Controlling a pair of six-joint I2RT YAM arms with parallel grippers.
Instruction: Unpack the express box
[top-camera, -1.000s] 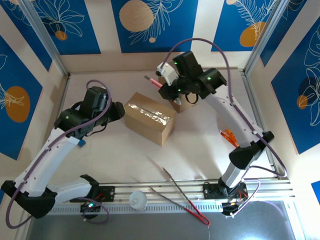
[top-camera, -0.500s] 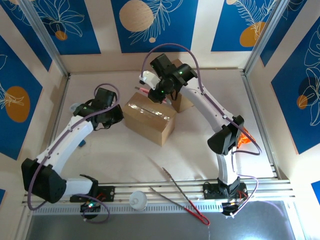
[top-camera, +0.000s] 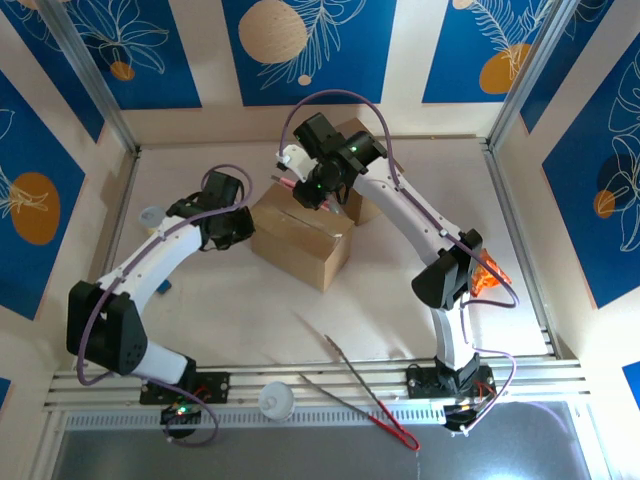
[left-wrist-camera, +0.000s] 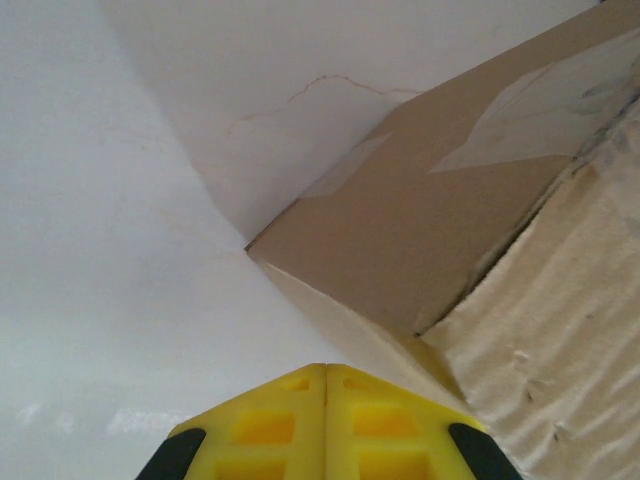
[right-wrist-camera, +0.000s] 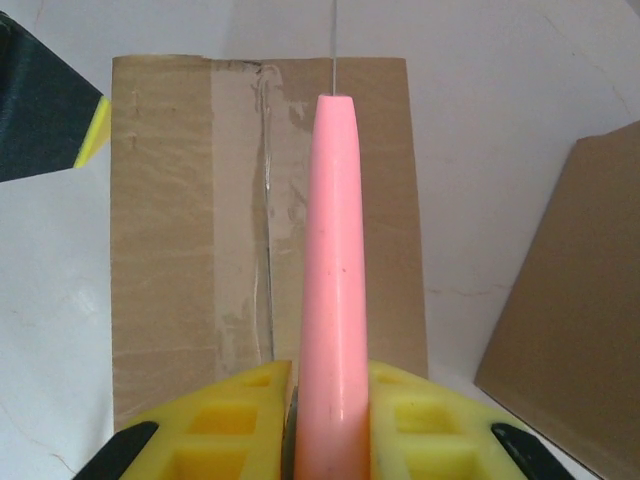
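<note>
Box (top-camera: 300, 238) of brown cardboard lay near the middle of the white table (top-camera: 250, 300), set askew to its edges. I found its flaps shut, with a strip of clear, wrinkled tape running along the top seam and down over the end face. My right gripper (top-camera: 308, 188) hung over the box's far end, clamped on a pink cutter (right-wrist-camera: 335, 250) whose thin blade pointed along the taped seam; I could not tell whether the tip touched. My left gripper (left-wrist-camera: 326, 395) was closed on nothing, fingers pressed together, just beside the box's left corner. A smaller box (top-camera: 365, 205) stood behind.
</note>
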